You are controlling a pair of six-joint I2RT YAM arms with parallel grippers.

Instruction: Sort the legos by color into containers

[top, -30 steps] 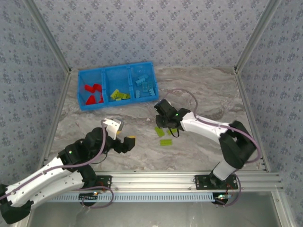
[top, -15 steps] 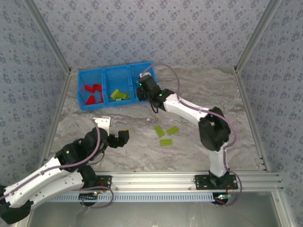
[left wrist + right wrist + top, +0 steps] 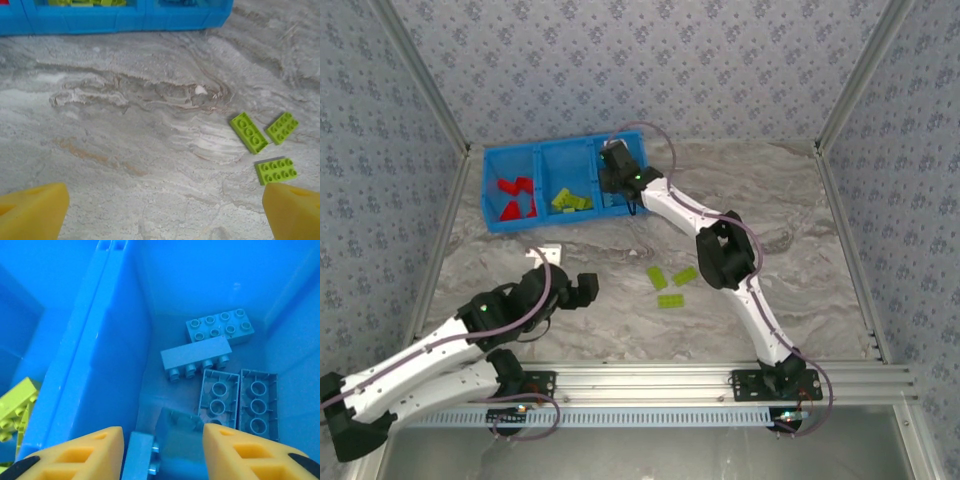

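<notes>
The blue bin (image 3: 570, 223) stands at the back left with three containers: red legos (image 3: 517, 198) on the left, lime legos (image 3: 570, 201) in the middle, light blue legos (image 3: 196, 357) on the right. My right gripper (image 3: 613, 178) hangs over the right container, its jaws (image 3: 162, 440) open. A blurred light blue brick (image 3: 185, 432) sits loose between the fingers, just above the bin's floor. Three lime legos (image 3: 670, 283) lie on the table: two side by side (image 3: 248, 132) (image 3: 282, 127), one nearer (image 3: 276, 170). My left gripper (image 3: 582, 290) is open and empty (image 3: 165, 195), left of them.
The divider wall (image 3: 95, 340) rises just left of my right fingers, with lime bricks (image 3: 15, 402) behind it. The marble table (image 3: 150, 125) lies bare between the left gripper and the bin's front wall (image 3: 115, 22). Patterned walls close in the sides and back.
My right arm swung from the lime bricks on the table to the bin's right container, and its jaws parted. The left gripper opened a little wider and shifted slightly left.
</notes>
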